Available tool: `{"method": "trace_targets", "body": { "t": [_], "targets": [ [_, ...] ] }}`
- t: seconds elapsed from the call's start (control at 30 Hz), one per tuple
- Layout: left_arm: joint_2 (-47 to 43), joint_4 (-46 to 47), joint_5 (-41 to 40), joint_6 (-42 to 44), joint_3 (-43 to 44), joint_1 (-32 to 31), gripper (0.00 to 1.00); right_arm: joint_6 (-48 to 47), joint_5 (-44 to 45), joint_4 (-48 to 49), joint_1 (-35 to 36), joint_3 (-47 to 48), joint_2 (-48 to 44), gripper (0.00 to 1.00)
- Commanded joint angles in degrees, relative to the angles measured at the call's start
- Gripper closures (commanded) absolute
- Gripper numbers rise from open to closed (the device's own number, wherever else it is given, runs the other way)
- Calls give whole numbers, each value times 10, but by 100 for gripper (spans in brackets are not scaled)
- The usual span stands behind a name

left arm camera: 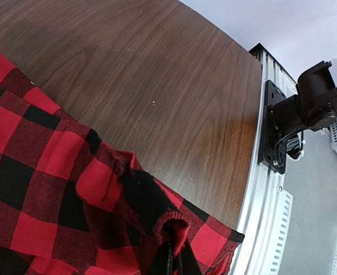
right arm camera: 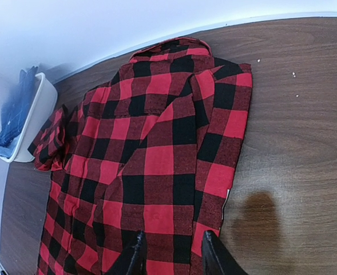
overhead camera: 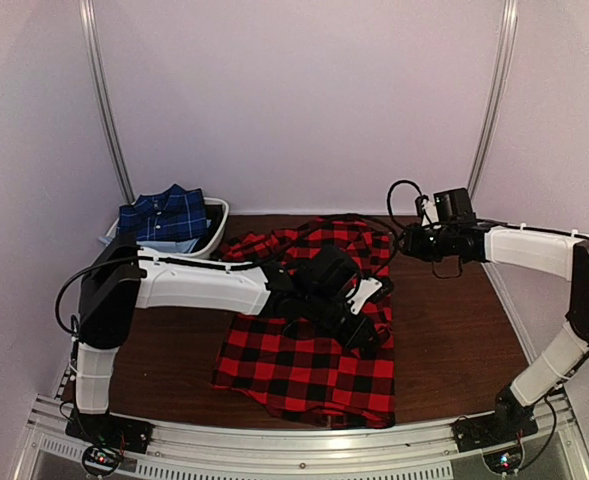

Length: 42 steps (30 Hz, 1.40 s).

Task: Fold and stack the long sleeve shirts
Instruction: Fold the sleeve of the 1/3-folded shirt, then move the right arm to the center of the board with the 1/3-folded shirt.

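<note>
Dark wood-grain table (overhead camera: 454, 300). Spread flat on it, ctr: red/blk plaid shirt (overhead camera: 294, 365), collar twd far edge. At far-left corner: white bin (overhead camera: 217, 215).

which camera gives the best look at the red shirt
The right wrist view: the red shirt lies nearly whole and unblocked there. In the top view the left arm covers its middle. The left wrist view shows only part of it, with a bunched fold pinched in the left gripper.
</note>
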Motion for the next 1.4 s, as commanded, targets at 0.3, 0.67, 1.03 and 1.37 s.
{"method": "trace_targets", "body": {
  "t": [0.3, 0.67, 1.03, 1.37],
  "targets": [
    [11, -33, 0, 41, 9, -7, 100, -14, 21, 11, -4, -36, -25, 65],
    [20, -53, 28, 51, 21, -12, 72, -18, 22, 9, -4, -37, -19, 65],
    [-24, -29, 17, 24, 28, 3, 32, -31, 23, 0, -4, -47, -13, 63],
    [-96, -33, -81, -88, -90, 141, 35, -27, 8, 35, -4, 4, 103, 63]
  ]
}}
